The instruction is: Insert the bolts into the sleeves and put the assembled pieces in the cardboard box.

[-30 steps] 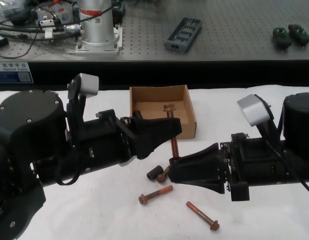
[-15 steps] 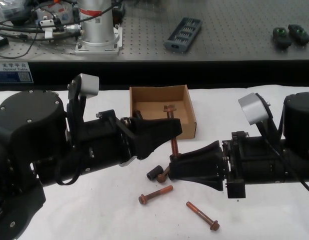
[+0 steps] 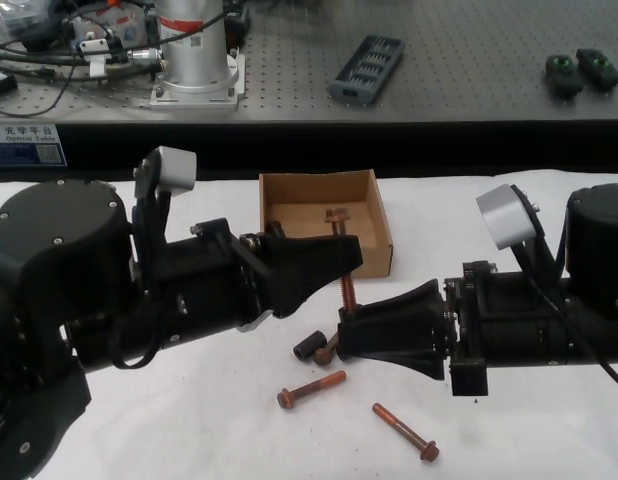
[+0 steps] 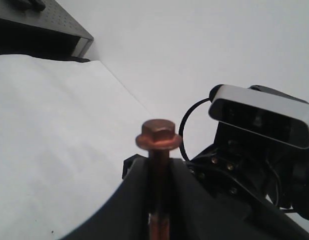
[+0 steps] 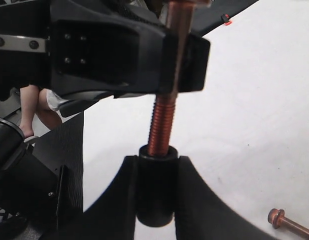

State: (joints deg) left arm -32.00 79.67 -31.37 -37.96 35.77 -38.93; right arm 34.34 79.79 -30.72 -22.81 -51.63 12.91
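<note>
Copper-coloured and upright, the bolt (image 5: 162,125) hangs just on the near side of the cardboard box (image 3: 379,250), gripped by its shank in the left arm's jaws. Its threaded tip sits at the mouth of the black sleeve (image 5: 155,187), which the right arm's jaws clamp beneath it. To seat it well, I judge, keep both on one axis (any tilt could bind the thread) and bring them together slowly without loosening either grip.

The bolt (image 4: 158,142) was copper-coloured, as were a loose bolt (image 3: 311,388) and a second loose bolt (image 3: 405,432) on the white tabletop (image 3: 169,430). The left pincer (image 3: 341,262), right pincer (image 3: 345,330) and sleeve (image 5: 155,190) were black. The box (image 3: 377,215) was plain brown. A grey board (image 3: 469,50) behind carried a grid of dark dots.
</note>
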